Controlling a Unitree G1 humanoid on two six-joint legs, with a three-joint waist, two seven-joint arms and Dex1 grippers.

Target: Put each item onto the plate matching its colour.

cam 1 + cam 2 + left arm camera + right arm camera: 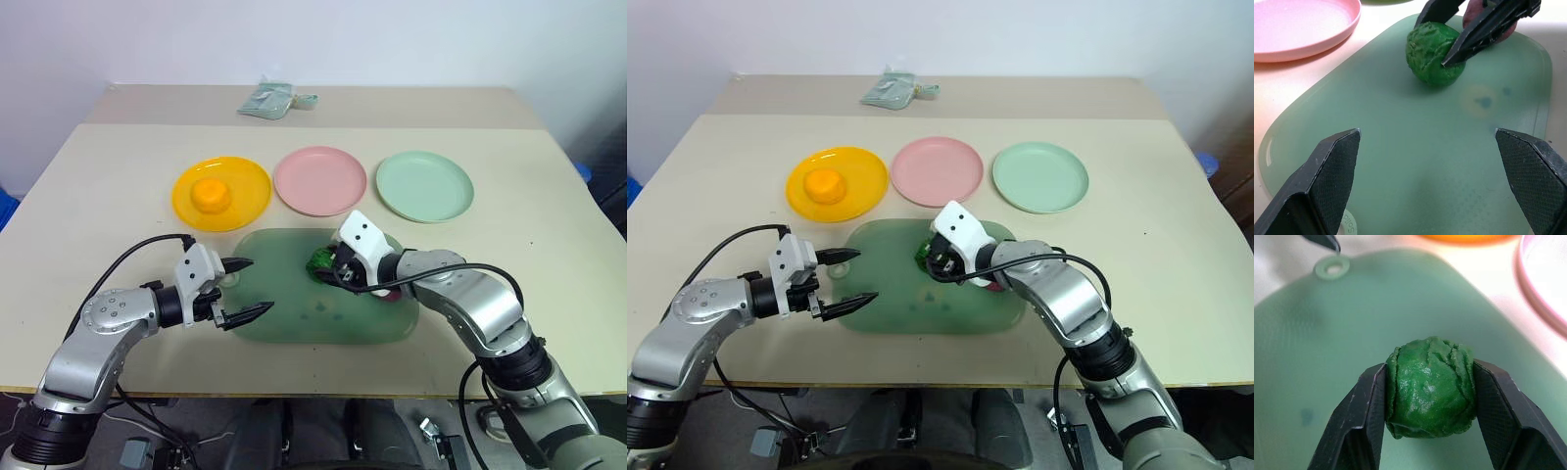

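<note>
Sitting between the right hand (1427, 396) fingers — green ball (1430, 387), touching both

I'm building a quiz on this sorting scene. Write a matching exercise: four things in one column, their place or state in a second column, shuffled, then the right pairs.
Column one:
1. orange ball
2. green ball
3. pink plate
4. left gripper

Column two:
A. bare, nothing on it
B. open, hovering over the near left part of the green tray
C. lying on the yellow plate
D. clamped between the fingers of the right gripper, over the tray

Pairs: 1-C, 2-D, 3-A, 4-B
</note>
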